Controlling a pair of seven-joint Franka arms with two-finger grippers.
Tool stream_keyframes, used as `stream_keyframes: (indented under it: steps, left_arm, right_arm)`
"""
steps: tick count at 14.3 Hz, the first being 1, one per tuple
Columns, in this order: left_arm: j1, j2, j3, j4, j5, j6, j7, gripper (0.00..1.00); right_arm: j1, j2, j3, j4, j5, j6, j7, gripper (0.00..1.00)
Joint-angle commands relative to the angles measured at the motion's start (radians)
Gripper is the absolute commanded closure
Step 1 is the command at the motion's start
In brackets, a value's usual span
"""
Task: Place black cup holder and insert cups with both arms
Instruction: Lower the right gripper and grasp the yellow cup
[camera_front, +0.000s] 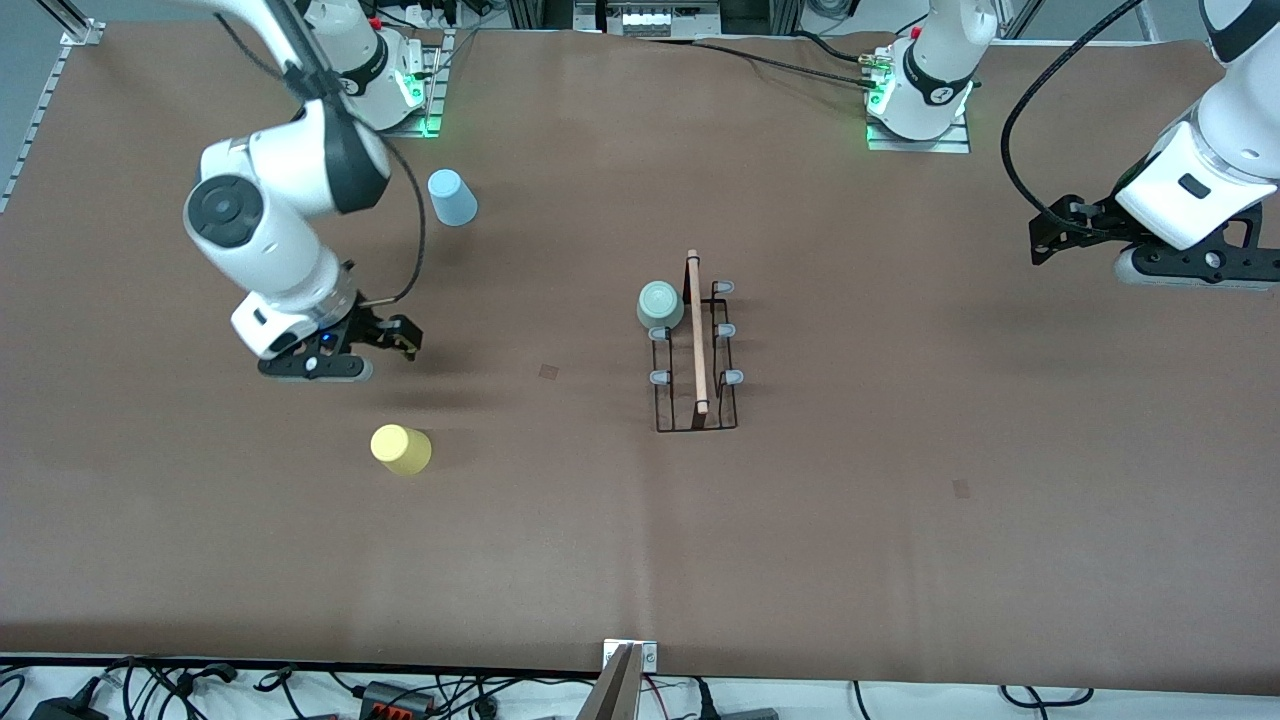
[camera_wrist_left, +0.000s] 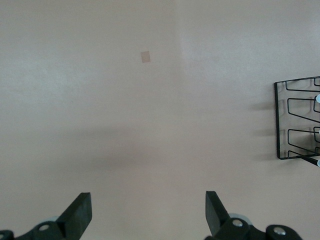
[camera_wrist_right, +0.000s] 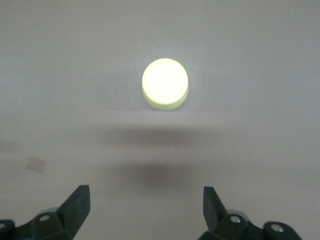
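Black cup holder (camera_front: 697, 345) mid-table, wooden rod level along its top, green cup (camera_front: 660, 305) inverted on one peg, partly cut off in left wrist view; yellow cup (camera_front: 401, 449) and blue cup (camera_front: 452, 197) toward right arm's end; right gripper (camera_front: 385, 335) and left gripper (camera_front: 1060, 232) hovering wide, empty.

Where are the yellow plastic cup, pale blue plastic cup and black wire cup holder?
yellow plastic cup (camera_front: 401, 449): front view, its side wall
pale blue plastic cup (camera_front: 452, 198): front view, its side wall
black wire cup holder (camera_front: 697, 335): front view, wooden rod handle
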Motion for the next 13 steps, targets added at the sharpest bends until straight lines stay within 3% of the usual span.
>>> stream_keyframes:
  steps: [1,5,13]
  left_arm:
    - [-0.006,-0.015,0.005,-0.004,-0.013,-0.012,0.012,0.00]
    - [-0.006,-0.015,0.003,-0.004,-0.013,-0.014,0.003,0.00]
    - [-0.006,-0.018,-0.024,-0.003,-0.015,-0.023,-0.003,0.00]
  right_arm:
    - [-0.046,0.094,0.014,0.078,0.014,0.036,-0.184,0.00]
    - [-0.054,0.246,0.010,0.228,0.005,0.079,-0.252,0.00]
    - [-0.050,0.353,0.008,0.227,0.014,0.261,-0.241,0.00]
